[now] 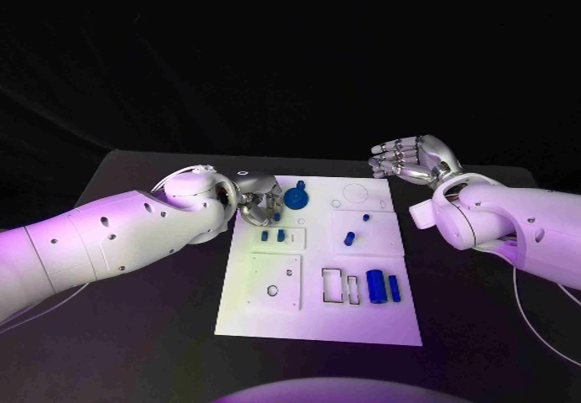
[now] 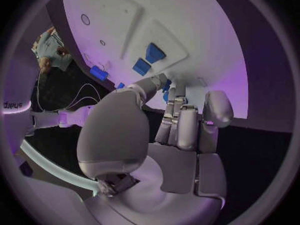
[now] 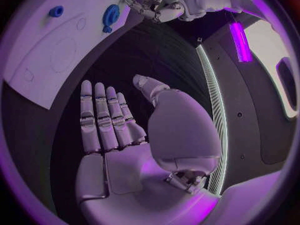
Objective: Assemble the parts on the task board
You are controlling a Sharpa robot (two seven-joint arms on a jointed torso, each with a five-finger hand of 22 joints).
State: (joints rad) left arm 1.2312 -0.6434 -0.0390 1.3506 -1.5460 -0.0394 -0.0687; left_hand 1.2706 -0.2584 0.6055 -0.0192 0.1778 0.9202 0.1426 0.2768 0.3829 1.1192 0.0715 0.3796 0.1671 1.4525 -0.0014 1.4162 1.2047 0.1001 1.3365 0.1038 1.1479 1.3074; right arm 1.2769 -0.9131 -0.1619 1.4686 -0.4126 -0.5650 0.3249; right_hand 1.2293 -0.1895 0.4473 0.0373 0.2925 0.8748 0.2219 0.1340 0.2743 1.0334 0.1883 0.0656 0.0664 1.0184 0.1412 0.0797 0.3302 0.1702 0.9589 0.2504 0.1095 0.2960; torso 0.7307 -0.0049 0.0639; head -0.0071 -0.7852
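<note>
White task board lies on the black table

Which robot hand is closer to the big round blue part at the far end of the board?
Left. The left robot hand sits right beside the round blue part at the task board's far left edge; the right robot hand hovers open beyond the far right corner.

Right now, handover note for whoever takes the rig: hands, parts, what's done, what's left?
Left robot hand: at the task board's far left edge, fingers curled beside the round blue part; whether it grips a part, cannot tell.
Right robot hand: open, holding nothing, raised beyond the board's far right corner.
Parts: two small blue pieces mid-left, two centre-right, two blue cylinders lying near right.
Left: rectangular slots beside the cylinders look unfilled.
</note>
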